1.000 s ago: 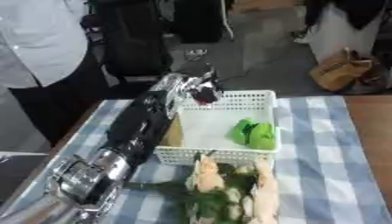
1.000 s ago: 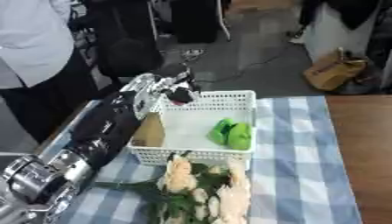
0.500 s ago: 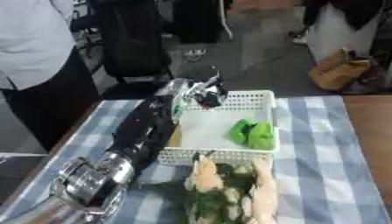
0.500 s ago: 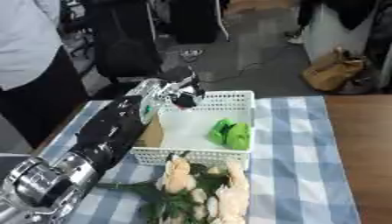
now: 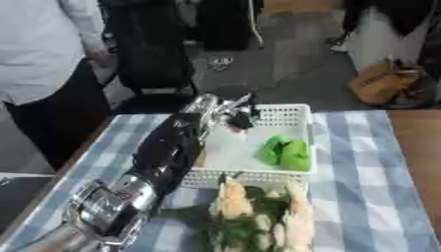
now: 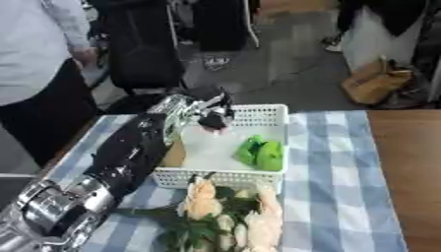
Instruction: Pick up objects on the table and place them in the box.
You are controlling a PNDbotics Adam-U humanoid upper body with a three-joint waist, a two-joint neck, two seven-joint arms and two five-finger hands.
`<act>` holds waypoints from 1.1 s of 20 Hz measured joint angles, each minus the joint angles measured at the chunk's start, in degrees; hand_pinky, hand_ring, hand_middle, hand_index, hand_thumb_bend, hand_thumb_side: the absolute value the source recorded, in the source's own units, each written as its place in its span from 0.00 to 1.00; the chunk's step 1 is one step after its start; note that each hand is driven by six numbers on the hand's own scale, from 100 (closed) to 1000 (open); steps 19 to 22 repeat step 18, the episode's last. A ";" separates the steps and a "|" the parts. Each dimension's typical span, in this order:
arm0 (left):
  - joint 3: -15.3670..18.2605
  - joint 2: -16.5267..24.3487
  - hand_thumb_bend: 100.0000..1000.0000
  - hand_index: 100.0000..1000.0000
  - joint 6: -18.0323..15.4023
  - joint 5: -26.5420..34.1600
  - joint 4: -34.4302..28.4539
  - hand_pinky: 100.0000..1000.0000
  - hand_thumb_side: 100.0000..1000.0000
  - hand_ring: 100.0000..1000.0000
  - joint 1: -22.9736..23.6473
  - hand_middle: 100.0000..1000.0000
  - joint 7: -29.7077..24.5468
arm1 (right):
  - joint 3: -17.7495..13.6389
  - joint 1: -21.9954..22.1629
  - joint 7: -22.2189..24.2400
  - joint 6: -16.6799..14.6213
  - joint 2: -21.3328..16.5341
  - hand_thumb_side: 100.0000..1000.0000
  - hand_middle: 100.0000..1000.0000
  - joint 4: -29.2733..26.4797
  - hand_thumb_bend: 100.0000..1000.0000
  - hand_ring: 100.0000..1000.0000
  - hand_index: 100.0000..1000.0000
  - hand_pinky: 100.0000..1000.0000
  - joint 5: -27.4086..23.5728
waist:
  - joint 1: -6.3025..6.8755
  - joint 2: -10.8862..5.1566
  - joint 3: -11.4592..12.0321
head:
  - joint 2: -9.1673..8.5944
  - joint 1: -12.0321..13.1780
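The left arm (image 5: pixel 164 157) reaches from the near left corner of the desk (image 5: pixel 362 197) across to the basket (image 6: pixel 267 114), a white mesh box that stands toward the far edge on the blue checked cloth (image 6: pixel 331 162). The left hand (image 5: pixel 226 110) hangs over the basket's far left corner, its fingers (image 6: pixel 215 117) open, at their tips a small dark thing with a bit of pink under it; what it is cannot be made out. A green object (image 5: pixel 287 151) lies inside the basket, at its right side. Flowers (image 6: pixel 228 216), cream blooms with green leaves, lie on the cloth just before the basket's near wall. The right hand shows in neither view.
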 measured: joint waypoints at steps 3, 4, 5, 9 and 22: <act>0.08 -0.01 0.00 1.00 -0.97 0.27 -0.03 1.00 0.77 1.00 -0.06 1.00 -2.63 | 0.00 0.00 0.11 -0.02 0.00 0.92 0.52 0.00 0.00 0.69 0.55 0.62 -0.08 | 0.00 0.00 0.02 | 0.00 0.00; 0.20 -0.01 0.00 1.00 -1.09 0.57 -0.05 1.00 0.79 1.00 -0.07 1.00 -3.23 | -0.01 0.00 0.12 -0.02 0.00 0.92 0.52 0.00 0.00 0.69 0.55 0.62 -0.12 | 0.00 0.00 0.02 | 0.00 0.00; 0.37 -0.01 0.00 1.00 -1.16 0.99 -0.08 1.00 0.81 1.00 -0.08 1.00 -3.69 | -0.02 0.00 0.12 -0.02 0.00 0.92 0.52 0.00 0.00 0.69 0.55 0.62 -0.18 | 0.00 0.00 0.04 | 0.01 0.00; 0.53 -0.01 0.00 1.00 -1.09 2.89 -0.61 1.00 0.82 1.00 -0.13 1.00 -4.42 | -0.17 0.01 0.12 -0.02 0.00 0.92 0.52 0.00 0.00 0.69 0.55 0.62 -0.26 | 0.00 0.00 0.09 | 0.02 0.00; 0.54 0.62 0.00 1.00 -1.46 6.11 -5.01 0.96 0.72 1.00 -0.87 1.00 -2.41 | -0.35 0.21 0.10 -0.04 0.00 0.92 0.52 0.00 0.00 0.69 0.55 0.62 -0.27 | 0.00 0.00 0.55 | 1.27 0.07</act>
